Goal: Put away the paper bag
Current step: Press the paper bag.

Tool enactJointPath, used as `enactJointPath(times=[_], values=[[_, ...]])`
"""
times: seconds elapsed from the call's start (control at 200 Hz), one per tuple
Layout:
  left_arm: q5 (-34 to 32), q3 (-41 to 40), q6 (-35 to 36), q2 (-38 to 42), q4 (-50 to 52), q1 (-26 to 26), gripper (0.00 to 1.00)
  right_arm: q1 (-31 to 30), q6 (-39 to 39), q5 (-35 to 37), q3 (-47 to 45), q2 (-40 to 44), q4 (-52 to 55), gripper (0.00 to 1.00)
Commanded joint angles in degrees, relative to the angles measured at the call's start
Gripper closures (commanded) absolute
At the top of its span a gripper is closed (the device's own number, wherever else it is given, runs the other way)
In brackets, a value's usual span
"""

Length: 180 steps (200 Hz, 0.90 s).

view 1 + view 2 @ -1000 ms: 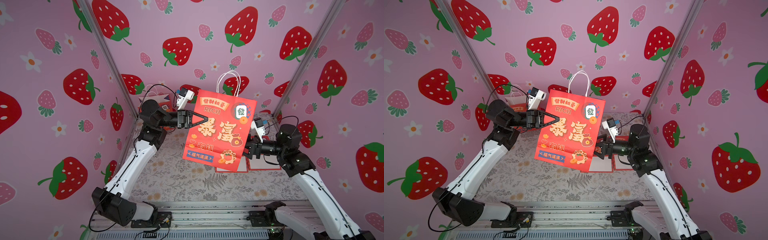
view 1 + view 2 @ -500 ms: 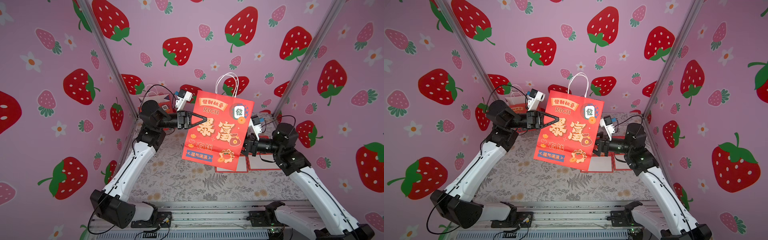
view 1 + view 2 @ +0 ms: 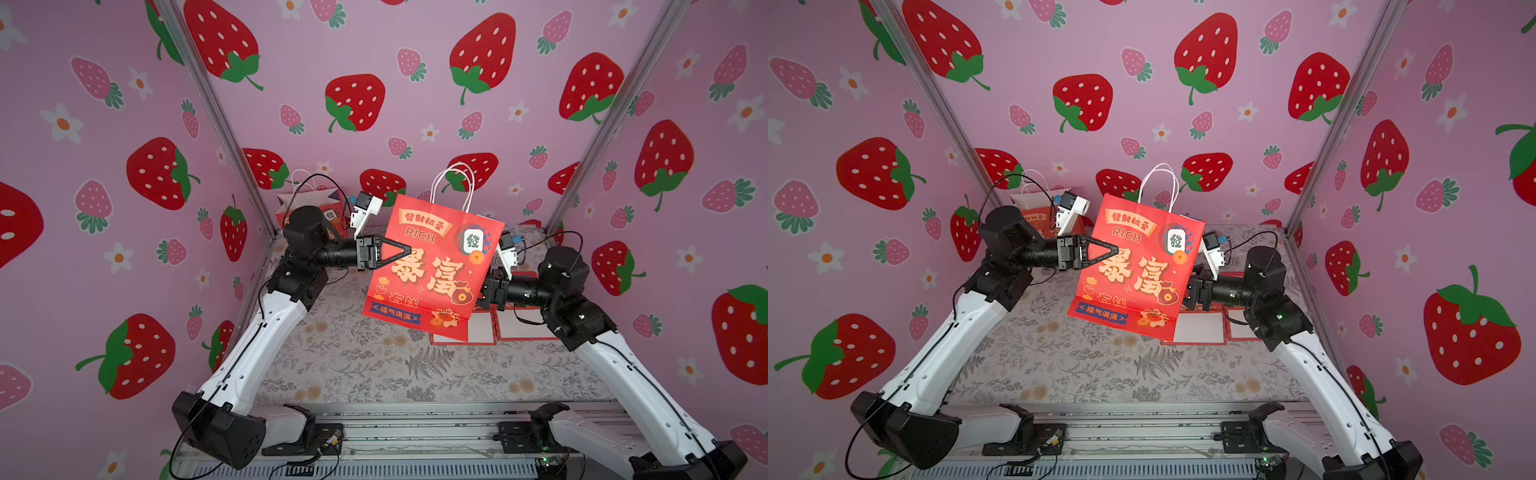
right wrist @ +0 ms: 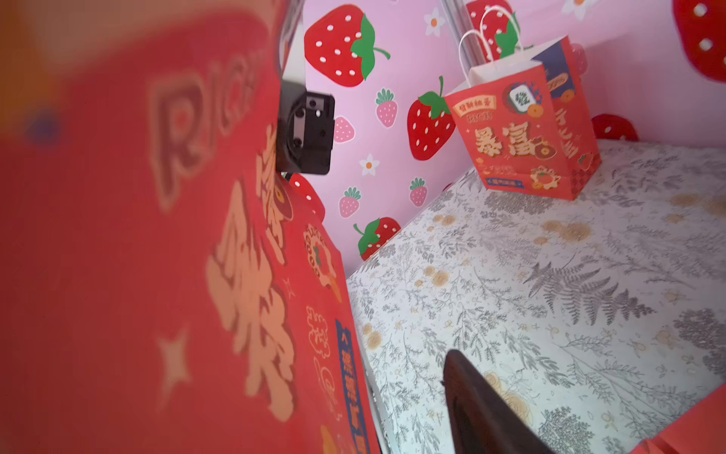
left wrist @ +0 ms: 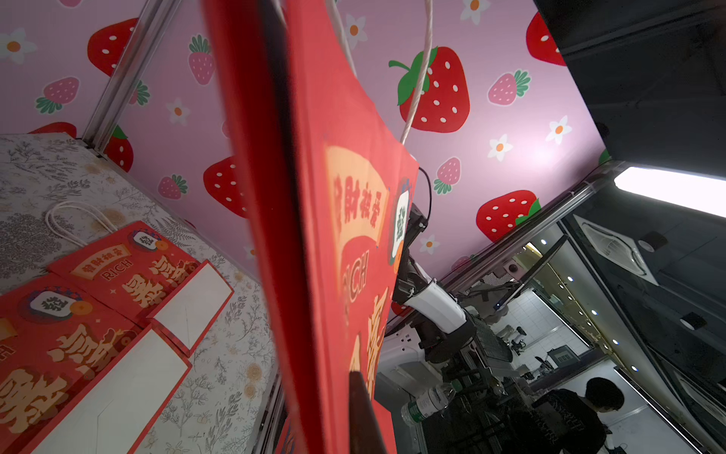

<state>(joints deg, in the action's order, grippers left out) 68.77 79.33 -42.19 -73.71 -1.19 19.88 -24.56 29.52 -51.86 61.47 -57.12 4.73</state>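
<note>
Top views, both: tight box, strawberry walls (image 3: 415,124) close on 3 sides, metal posts (image 3: 220,124) at far corners. Floral surface (image 3: 353,365) bare across near half and centre, so most open room there. Far-left corner taken by 2nd bag (image 3: 303,199), standing, handles up. From right edge inward: two flat bags (image 3: 525,328) side by side, white bottoms twd near edge.

Task's paper bag (image 3: 432,270) up in air, off surface, above its far-centre part, lower right corner in front of flat bags. Folded flat, printed face twd near edge. Long axis top-to-bottom, near upright but tilted: white handles (image 3: 453,187) up twd back wall and leaning twd right edge, bottom fold swung twd left edge.

Grip: left tool (image 3: 409,249) clamped tight on bag's left edge, abt a third down, reaching in level. Left wrist view: same pinch, paper bag (image 5: 326,196) seen edge-on, thin.

Other side: right tool (image 3: 484,291) behind bag's right edge, tips hidden in both top views. Right wrist view: only one finger (image 4: 483,405) seen, clear of paper, surface showing in gap; 2nd finger hidden behind blurred bag face. Jaws apart, nothing gripped.
</note>
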Motion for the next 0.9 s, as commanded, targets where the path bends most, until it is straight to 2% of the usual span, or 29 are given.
enactJointPath(times=[0.0, 0.18, 0.355, 0.455, 0.895], values=[[2.2, -2.9, 6.5, 2.1, 6.5, 0.1, 1.00, 0.2, 0.5, 0.3, 1.5, 3.7, -0.7, 0.20], [3.3, -4.3, 7.0, 3.4, 6.2, -0.4, 1.00, 0.8, 4.0, -3.2, 3.0, 4.2, -1.8, 0.09], [3.9, -3.7, 7.1, 3.8, 6.3, -1.0, 1.00, 0.8, 14.0, -8.1, 1.7, 3.7, -13.9, 0.04], [4.0, -3.1, 6.5, 3.8, 5.5, -1.5, 1.00, 0.8, 17.1, -9.1, 1.1, 3.9, -17.8, 0.02], [3.3, -4.6, -3.0, 2.7, -7.8, -2.6, 1.00, 0.0, 17.3, -9.3, 0.8, 6.1, -19.6, 0.00]])
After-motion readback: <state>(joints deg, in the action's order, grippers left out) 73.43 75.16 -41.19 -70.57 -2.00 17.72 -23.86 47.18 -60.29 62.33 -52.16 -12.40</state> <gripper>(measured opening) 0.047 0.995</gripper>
